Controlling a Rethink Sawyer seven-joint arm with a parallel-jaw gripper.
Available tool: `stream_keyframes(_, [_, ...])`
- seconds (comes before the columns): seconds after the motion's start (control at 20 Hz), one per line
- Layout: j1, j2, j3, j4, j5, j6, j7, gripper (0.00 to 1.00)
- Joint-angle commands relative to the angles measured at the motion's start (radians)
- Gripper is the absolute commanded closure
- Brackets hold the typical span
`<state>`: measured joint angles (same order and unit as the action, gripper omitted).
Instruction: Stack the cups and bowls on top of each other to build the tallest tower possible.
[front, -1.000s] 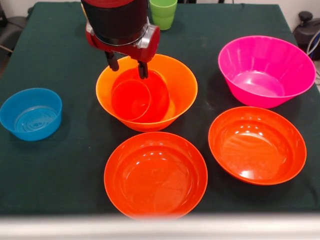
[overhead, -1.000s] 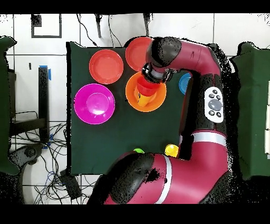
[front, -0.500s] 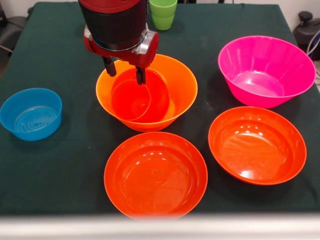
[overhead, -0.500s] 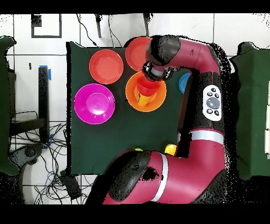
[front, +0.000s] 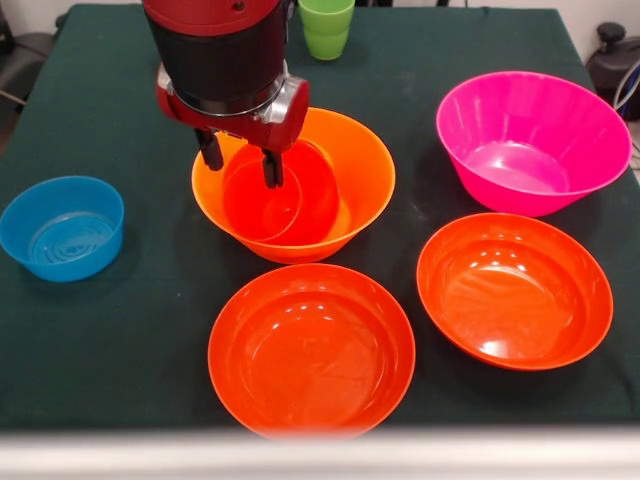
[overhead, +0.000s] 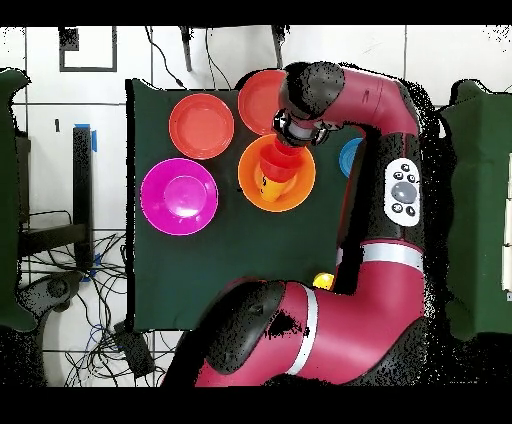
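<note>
My gripper (front: 240, 160) is open and holds nothing. It hangs over the left rim of the large orange bowl (front: 362, 170). One fingertip (front: 270, 172) is over the small red-orange bowl (front: 285, 200), which lies tilted inside the orange bowl. Two wide red-orange bowls (front: 311, 350) (front: 513, 290) sit in front, the magenta bowl (front: 530, 140) at the right and the small blue bowl (front: 62, 227) at the left. A green cup (front: 326, 25) stands behind the arm. In the overhead view the wrist (overhead: 296, 128) hides the fingers beside the orange bowl (overhead: 296, 195).
The bowls rest on a dark green cloth (front: 130, 330). In the overhead view the arm (overhead: 390, 150) covers part of the blue bowl (overhead: 347, 158), and a sliver of a yellow cup (overhead: 322, 281) shows by the arm's base. Cables lie on the tiled floor (overhead: 110, 270).
The gripper has shifted to the left and a little lower in the front view, from above the small red-orange bowl toward the orange bowl's left rim. It stays open. The bowls have not moved.
</note>
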<state>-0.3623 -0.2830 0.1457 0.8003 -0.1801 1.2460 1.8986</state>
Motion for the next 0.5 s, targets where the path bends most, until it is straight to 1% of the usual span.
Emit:
stream_keyframes(0.05, [0.022, 0.071, 0.043, -0.021, -0.034, -0.073, -0.006, 0.00])
stream_keyframes(0.1, [0.020, 0.066, 0.040, 0.005, -0.032, -0.094, 0.001, 0.00])
stream_keyframes(0.15, [0.020, 0.067, 0.039, 0.011, -0.029, -0.094, 0.005, 0.00])
stream_keyframes(0.2, [0.018, 0.061, 0.035, 0.047, -0.022, -0.109, 0.019, 0.00])
stream_keyframes(0.5, [0.017, 0.050, 0.023, 0.126, -0.011, -0.141, 0.037, 0.00])
